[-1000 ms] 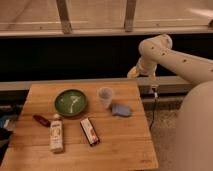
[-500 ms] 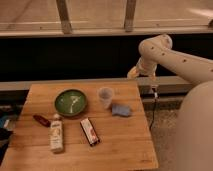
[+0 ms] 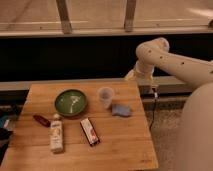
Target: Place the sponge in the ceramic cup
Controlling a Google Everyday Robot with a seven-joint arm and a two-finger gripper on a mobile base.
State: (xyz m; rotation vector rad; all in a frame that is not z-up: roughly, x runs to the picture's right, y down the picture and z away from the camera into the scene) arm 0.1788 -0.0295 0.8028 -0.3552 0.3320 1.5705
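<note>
The light-blue sponge (image 3: 121, 109) lies flat on the wooden table (image 3: 122, 142), near its right edge. Just to its left and slightly farther back stands the pale ceramic cup (image 3: 105, 96), upright and apparently empty. The white arm bends in from the right, and its gripper (image 3: 131, 75) hangs just past the table's far right corner. It sits behind and above the sponge and cup and touches neither.
A wide green bowl (image 3: 70, 102) sits left of the cup. A white bottle (image 3: 56, 134), a dark red packet (image 3: 41, 120) and a red-and-black bar (image 3: 90, 132) lie toward the front left. A dark wall and a ledge run behind the table.
</note>
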